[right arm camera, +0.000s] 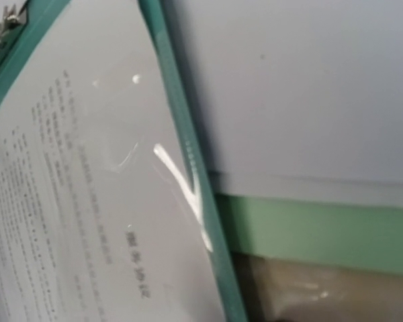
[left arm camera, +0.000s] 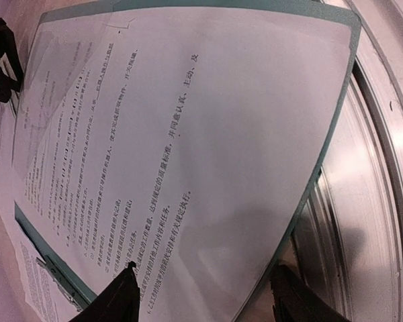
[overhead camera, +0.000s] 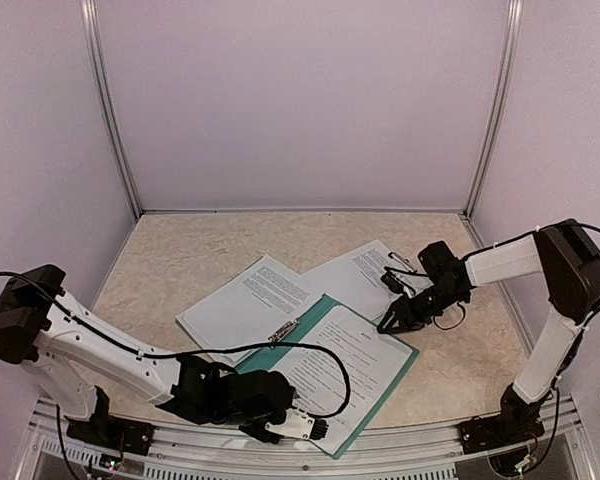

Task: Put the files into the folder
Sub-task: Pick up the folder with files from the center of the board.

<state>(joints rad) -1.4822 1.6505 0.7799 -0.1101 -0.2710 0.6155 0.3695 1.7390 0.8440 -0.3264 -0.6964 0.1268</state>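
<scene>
The dark teal folder (overhead camera: 375,405) lies open at the table's near middle, its silver clip (overhead camera: 285,329) at the top left. One printed file sheet (overhead camera: 345,365) lies on its right leaf and fills the left wrist view (left arm camera: 188,134). Two more file sheets (overhead camera: 248,300) lie behind the folder. My left gripper (overhead camera: 308,427) is open at the folder's near edge; its fingers (left arm camera: 117,298) straddle that edge. My right gripper (overhead camera: 395,318) is low at the folder's right edge (right arm camera: 201,201); its fingers are out of its wrist view.
A pale mint-green clipboard (right arm camera: 322,231) lies under the right white sheet (overhead camera: 365,272), beside the folder. A metal rail (left arm camera: 376,201) runs along the table's near edge. White walls close in the back and both sides.
</scene>
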